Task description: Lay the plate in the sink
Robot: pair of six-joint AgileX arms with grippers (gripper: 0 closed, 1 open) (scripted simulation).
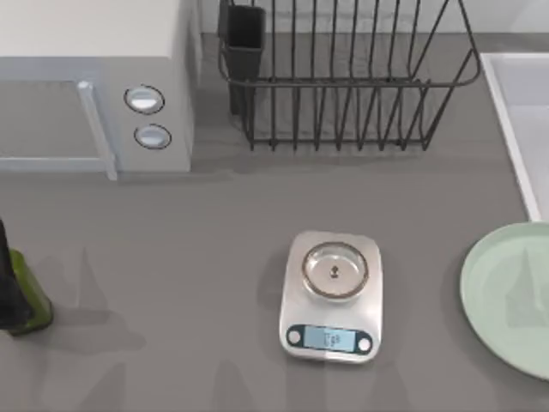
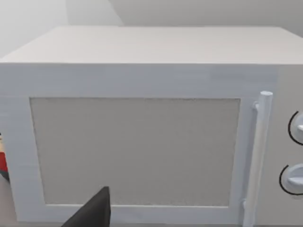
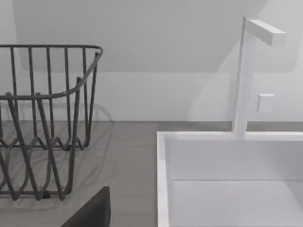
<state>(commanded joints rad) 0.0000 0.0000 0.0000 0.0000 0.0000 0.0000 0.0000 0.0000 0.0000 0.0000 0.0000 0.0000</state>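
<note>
Task not begun. Plate [image 1: 511,296] lies flat on the bench [image 1: 197,257] at its right edge, just in front of the sink [image 1: 515,129]. Neither gripper's state can be told; pickup and placement remain.

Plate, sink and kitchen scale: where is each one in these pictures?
plate [image 1: 506,296], top view, its flat mint-green face.
sink [image 3: 163,179], right wrist view, its white raised rim.
kitchen scale [image 1: 331,339], top view, its display.
</note>
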